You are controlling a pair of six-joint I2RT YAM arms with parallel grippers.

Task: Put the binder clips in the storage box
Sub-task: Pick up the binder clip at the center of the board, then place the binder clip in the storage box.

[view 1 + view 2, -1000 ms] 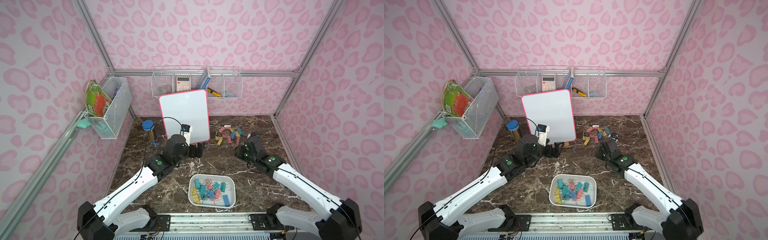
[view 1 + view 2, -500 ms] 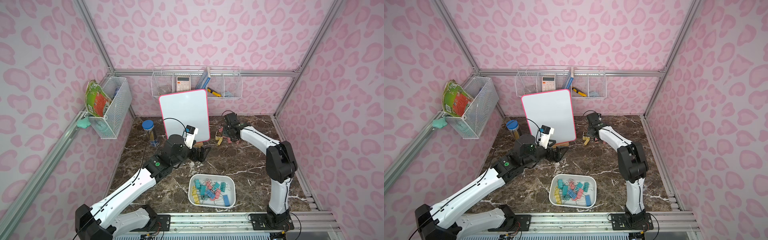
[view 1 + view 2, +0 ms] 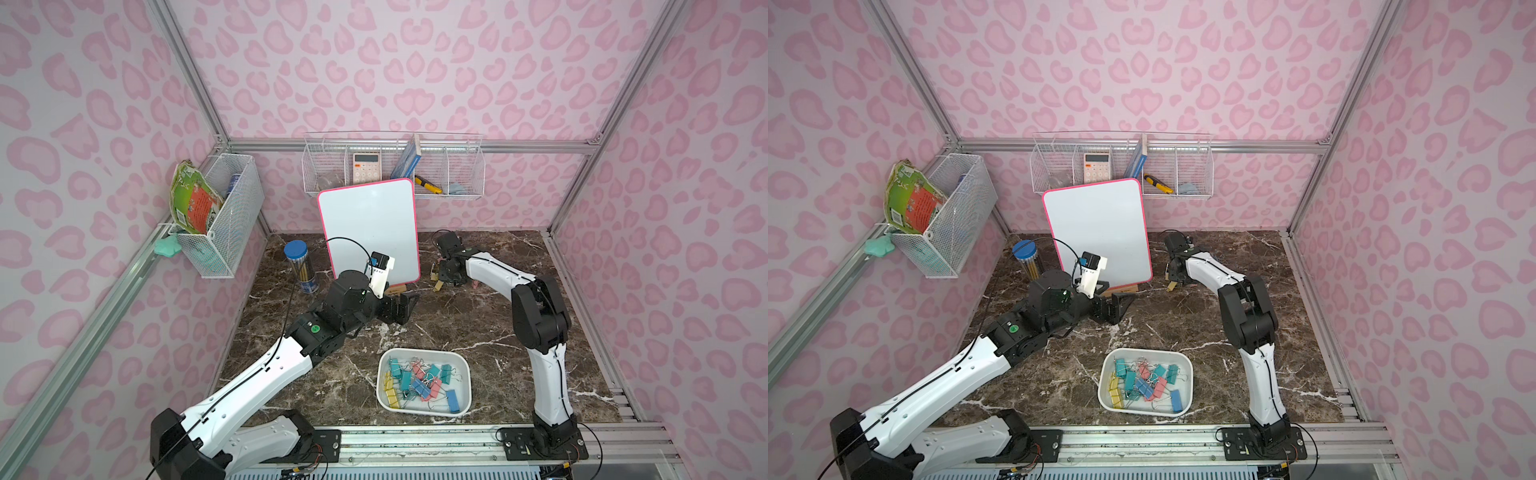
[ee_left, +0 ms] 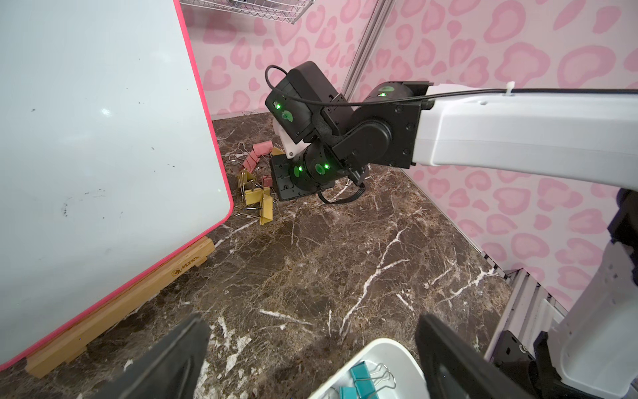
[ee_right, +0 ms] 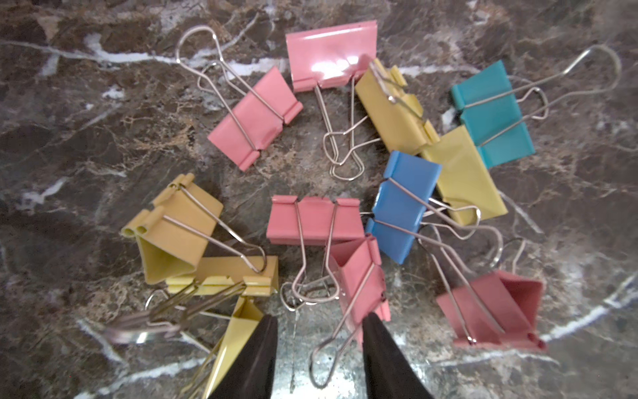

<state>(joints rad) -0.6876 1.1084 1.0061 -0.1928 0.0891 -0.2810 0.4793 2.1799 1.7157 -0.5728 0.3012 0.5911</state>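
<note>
Right gripper (image 5: 319, 319) fingers (image 5: 252, 359) half-narrowed astride the wire handle (image 5: 336, 324) of a pink clip (image 5: 359, 276), nothing pinched yet; loose binder clips (image 4: 253, 197) heaped just beside the foot of the whiteboard (image 3: 370, 232). Pick step in hand: next, likely close on that handle, lift clear of neighbours, carry to the part-filled storage box (image 3: 468, 382), well apart from the whiteboard. Left gripper (image 4: 310, 321) wide, empty, near the whiteboard.

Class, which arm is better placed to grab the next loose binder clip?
Right. The right end effector hovers over the loose pastel metal binder clips; the left end effector hangs open well short of them.
</note>
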